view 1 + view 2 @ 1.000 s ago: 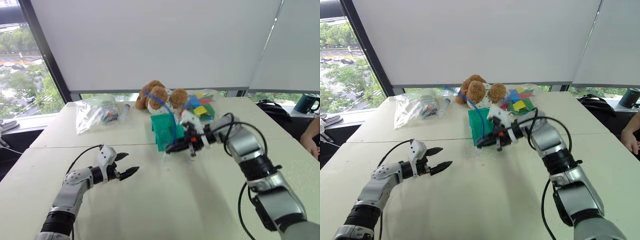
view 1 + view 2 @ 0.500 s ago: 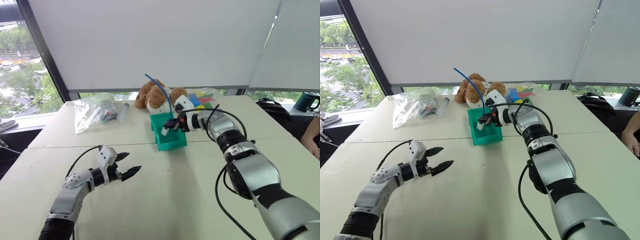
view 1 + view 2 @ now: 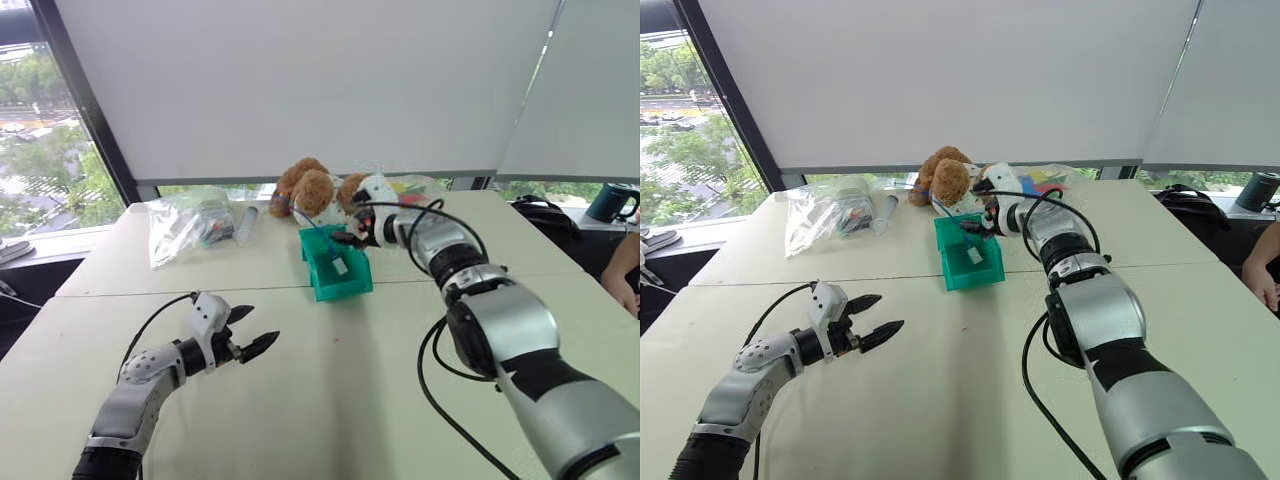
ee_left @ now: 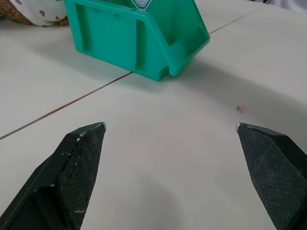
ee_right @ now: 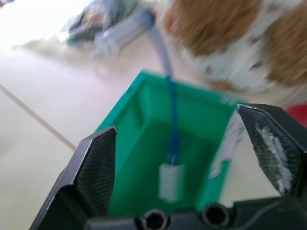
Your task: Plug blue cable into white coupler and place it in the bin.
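Right gripper (image 5: 187, 158) spread wide above the small teal-green rectangular plastic bin (image 3: 340, 285), holding nothing

Left gripper (image 3: 252, 331) also spread and empty, low over the pale table (image 3: 330, 390), well apart from the bin. The tiny white boxy plastic coupler (image 5: 171, 181) lies inside the bin, joined to the thin bright blue flexible cable (image 5: 171, 115), which trails over the back rim toward the brown plush toy (image 3: 310, 190)

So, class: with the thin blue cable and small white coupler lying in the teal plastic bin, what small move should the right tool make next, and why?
Probably draw the right tool back from the teal plastic bin: it is open and empty, while the white coupler, with the blue cable running into it, lies inside the bin.
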### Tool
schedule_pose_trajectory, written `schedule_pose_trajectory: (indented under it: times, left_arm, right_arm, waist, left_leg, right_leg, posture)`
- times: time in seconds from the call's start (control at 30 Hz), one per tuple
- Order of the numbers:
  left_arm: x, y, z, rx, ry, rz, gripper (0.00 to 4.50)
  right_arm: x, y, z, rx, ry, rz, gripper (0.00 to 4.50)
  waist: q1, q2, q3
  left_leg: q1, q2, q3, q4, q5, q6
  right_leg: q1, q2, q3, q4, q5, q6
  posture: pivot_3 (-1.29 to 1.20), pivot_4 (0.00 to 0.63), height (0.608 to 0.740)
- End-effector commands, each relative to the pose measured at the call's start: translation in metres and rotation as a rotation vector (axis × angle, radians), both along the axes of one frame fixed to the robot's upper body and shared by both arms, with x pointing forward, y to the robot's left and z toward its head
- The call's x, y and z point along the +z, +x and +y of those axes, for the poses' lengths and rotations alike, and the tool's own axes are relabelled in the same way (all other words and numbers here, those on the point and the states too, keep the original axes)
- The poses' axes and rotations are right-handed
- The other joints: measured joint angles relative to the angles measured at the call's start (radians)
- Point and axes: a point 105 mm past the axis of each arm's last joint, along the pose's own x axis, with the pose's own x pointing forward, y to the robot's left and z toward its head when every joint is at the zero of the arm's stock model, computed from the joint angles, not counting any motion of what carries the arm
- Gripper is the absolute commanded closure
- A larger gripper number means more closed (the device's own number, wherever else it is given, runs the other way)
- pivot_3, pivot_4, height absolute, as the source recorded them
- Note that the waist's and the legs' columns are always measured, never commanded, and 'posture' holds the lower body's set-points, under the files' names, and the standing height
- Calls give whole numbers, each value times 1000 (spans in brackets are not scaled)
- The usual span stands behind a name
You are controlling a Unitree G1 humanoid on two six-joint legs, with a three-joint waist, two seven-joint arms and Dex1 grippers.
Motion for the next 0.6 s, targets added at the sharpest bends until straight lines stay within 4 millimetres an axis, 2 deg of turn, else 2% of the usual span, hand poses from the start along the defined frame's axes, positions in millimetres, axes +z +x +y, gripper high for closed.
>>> schedule_pose_trajectory:
  times: [0.03,0.13,0.2,0.27,0.43,0.5,0.6]
  left_arm:
    - [18,-1,8,24,-30,-30,0]
    - [27,-3,8,11,-26,-25,0]
    - [32,-6,9,-9,-17,-9,0]
    - [38,-9,12,-22,1,-7,0]
    - [57,-16,20,-37,13,-12,0]
    - [63,-18,22,-40,7,-14,0]
    - [72,-21,25,-45,0,-17,0]
  right_arm:
    - [50,-7,-11,58,42,-116,46]
    - [47,-21,-27,165,13,-89,46]
    - [37,-40,-41,233,13,-53,46]
    - [24,-70,-52,285,14,-7,46]
    - [-14,-141,-72,313,-55,93,46]
    - [-25,-162,-74,317,-58,125,46]
    - [-33,-179,-77,287,-42,152,46]
  waist:
    - [3,0,0]
    - [2,-1,2]
    - [5,-1,2]
    - [13,-3,3]
    - [11,3,11]
    - [6,1,13]
    - [5,0,14]
  left_leg:
    - [0,0,0,0,0,0]
    - [0,0,0,0,0,0]
    - [0,0,0,1,0,0]
    - [0,0,-3,1,0,1]
    - [0,0,-3,3,0,2]
    - [1,1,-2,3,0,2]
    - [3,5,-2,5,0,2]
  right_leg:
    - [0,0,0,0,0,0]
    - [1,1,0,-1,1,1]
    - [1,2,0,-1,1,2]
    - [3,5,-1,-2,2,3]
    - [3,5,0,-2,1,3]
    - [3,6,0,-1,1,3]
    - [6,12,0,0,2,4]
  posture:
    - [0,150,740]
    - [0,150,740]
    - [0,150,740]
    - [0,150,740]
    - [0,150,740]
    - [0,150,740]
    - [0,150,740]
